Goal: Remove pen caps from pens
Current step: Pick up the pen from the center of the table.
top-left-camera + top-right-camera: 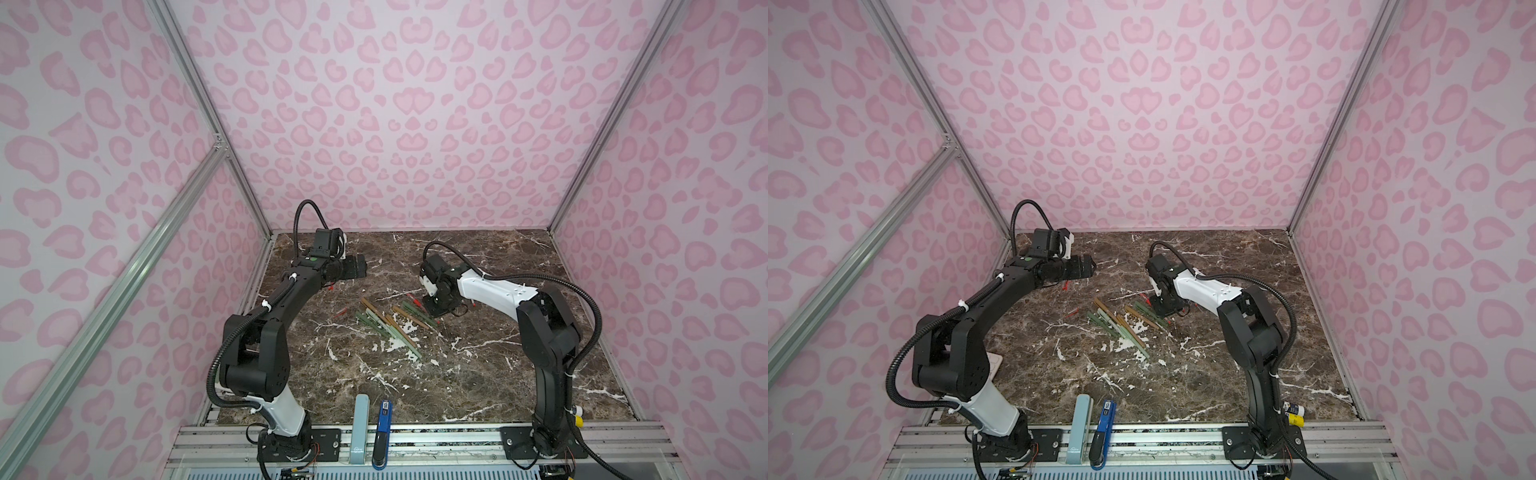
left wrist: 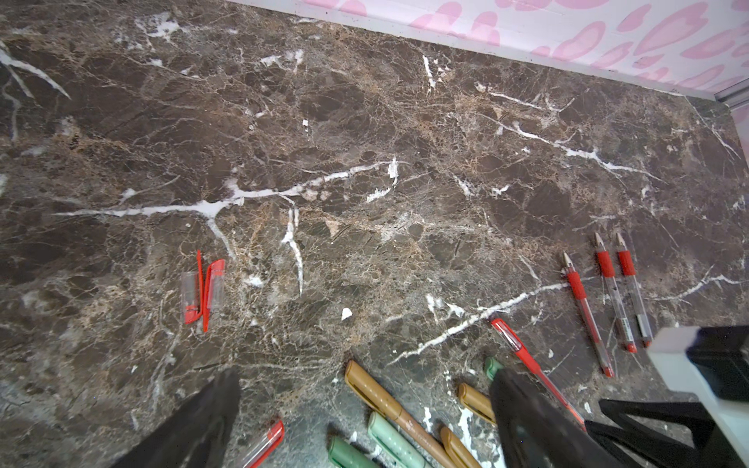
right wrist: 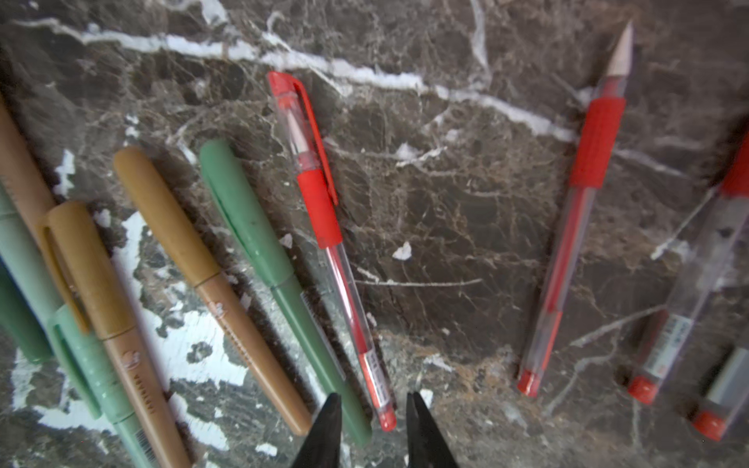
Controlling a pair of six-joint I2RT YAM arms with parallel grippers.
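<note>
Capped red pen | tail end between right gripper jaws (parted)

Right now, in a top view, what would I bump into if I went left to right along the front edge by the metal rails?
left arm's base → pale-blue flat case → blue-and-black stapler-like tool → right arm's base

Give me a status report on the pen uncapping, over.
Left gripper wide open, empty. Right gripper part open over tail of capped red pen, no grip. Three red pens uncapped. Capped green pen crowds that tail.
</note>
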